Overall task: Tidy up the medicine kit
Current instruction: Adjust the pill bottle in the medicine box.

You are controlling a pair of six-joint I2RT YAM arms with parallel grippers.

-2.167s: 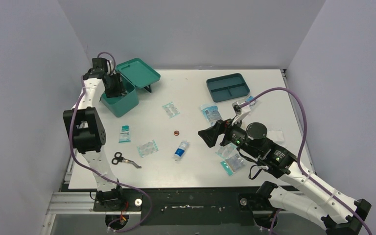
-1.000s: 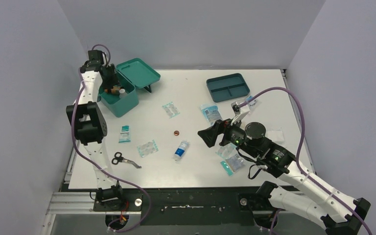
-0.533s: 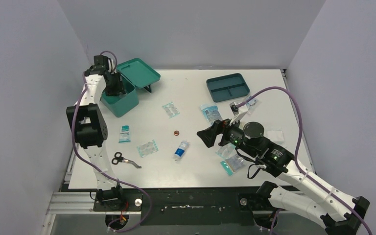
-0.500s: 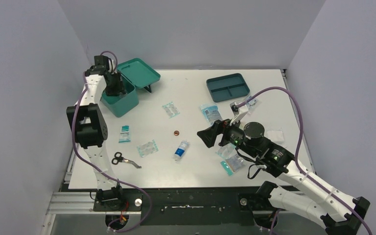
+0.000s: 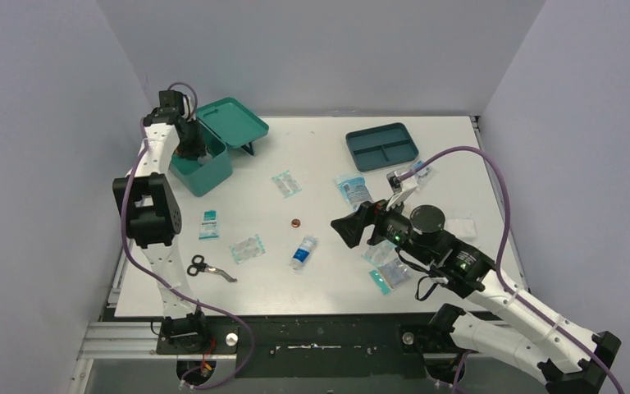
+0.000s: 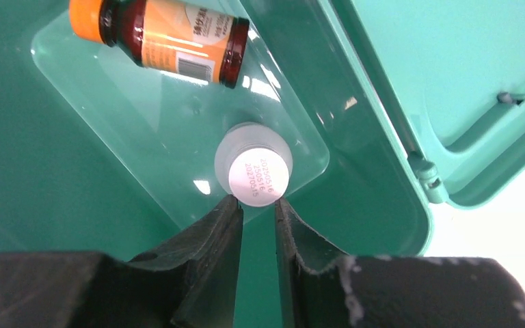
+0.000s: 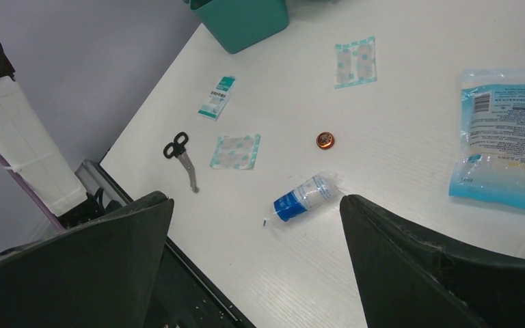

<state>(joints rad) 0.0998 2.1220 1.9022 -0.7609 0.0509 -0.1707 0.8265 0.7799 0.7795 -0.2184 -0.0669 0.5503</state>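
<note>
Back down inside the open medicine kit (image 5: 211, 170) at the counter's (image 5: 316, 141) far-left corner after lifting clear a second ago, left jaws barely parted and empty just short of the upright white-capped bottle (image 6: 254, 174), likely to tuck it beside the toppled orange-capped bottle (image 6: 164, 37), with right jaws wide and idle over scattered packets (image 7: 235, 151).

The medicine kit (image 5: 207, 170) is a teal-green plastic box. It sits on the white table (image 5: 328, 148) at the far left, close to the wall. Its lid (image 5: 231, 121) is the same colour and is swung wide open, tipped back behind the box. Inside, a brown bottle (image 6: 157, 41) with an orange cap lies on its side. A small white-capped bottle (image 6: 253, 172) stands up near it on the box floor.
</note>
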